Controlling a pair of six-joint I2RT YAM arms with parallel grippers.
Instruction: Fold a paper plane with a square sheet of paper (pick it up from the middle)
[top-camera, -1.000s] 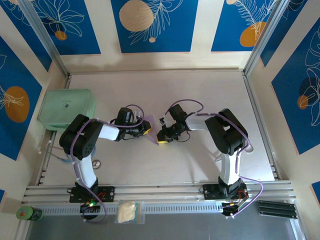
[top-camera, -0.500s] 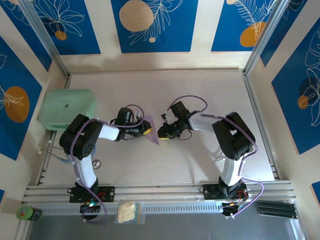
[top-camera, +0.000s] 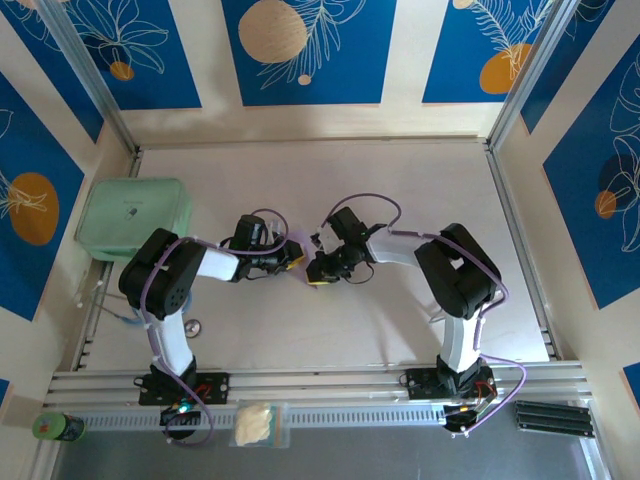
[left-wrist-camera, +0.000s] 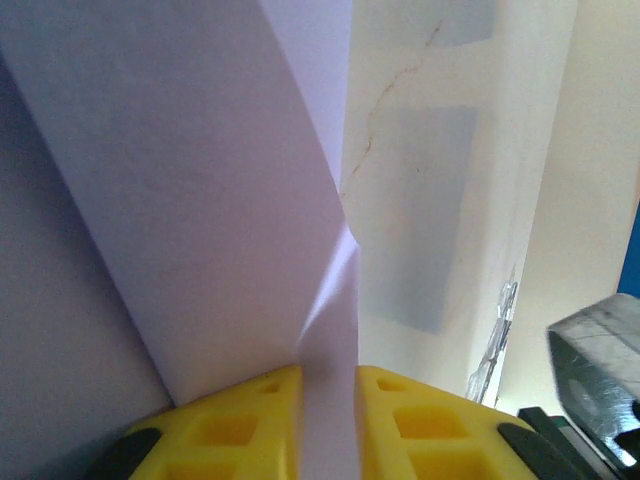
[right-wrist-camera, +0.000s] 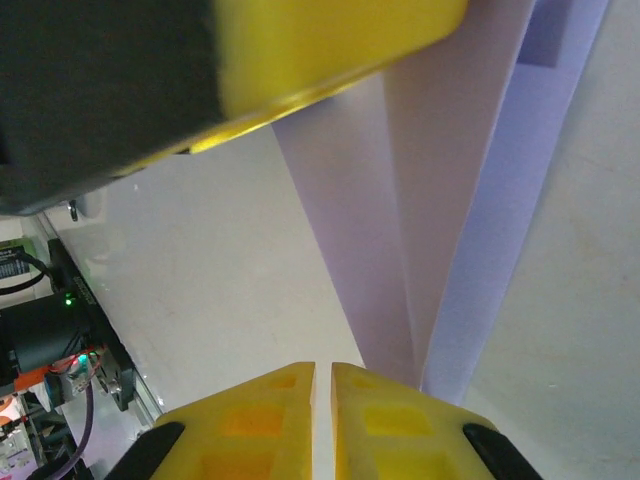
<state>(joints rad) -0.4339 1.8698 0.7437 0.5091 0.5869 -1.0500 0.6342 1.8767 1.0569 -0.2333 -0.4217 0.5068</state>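
Observation:
The paper plane (top-camera: 302, 247), a pale lilac folded paper with long creases, hangs just above the table's middle. My left gripper (top-camera: 293, 262) is shut on it. In the left wrist view the paper (left-wrist-camera: 200, 200) rises from between the yellow fingers (left-wrist-camera: 328, 385). My right gripper (top-camera: 316, 275) sits close against the left one from the right. In the right wrist view its jaws (right-wrist-camera: 322, 375) are shut with nothing between them. There the folded paper (right-wrist-camera: 450, 200) runs just past the right finger, under the left gripper's yellow finger (right-wrist-camera: 330, 40).
A mint-green rounded box (top-camera: 133, 218) stands at the left wall. A small metal ring (top-camera: 195, 325) lies by the left arm's base. A pale packet (top-camera: 258, 423) rests on the front rail, and a green can (top-camera: 58, 427) stands at the near left corner.
The right gripper has moved left, up against the left gripper and over the paper's lower tip. The left gripper and the paper have hardly moved.

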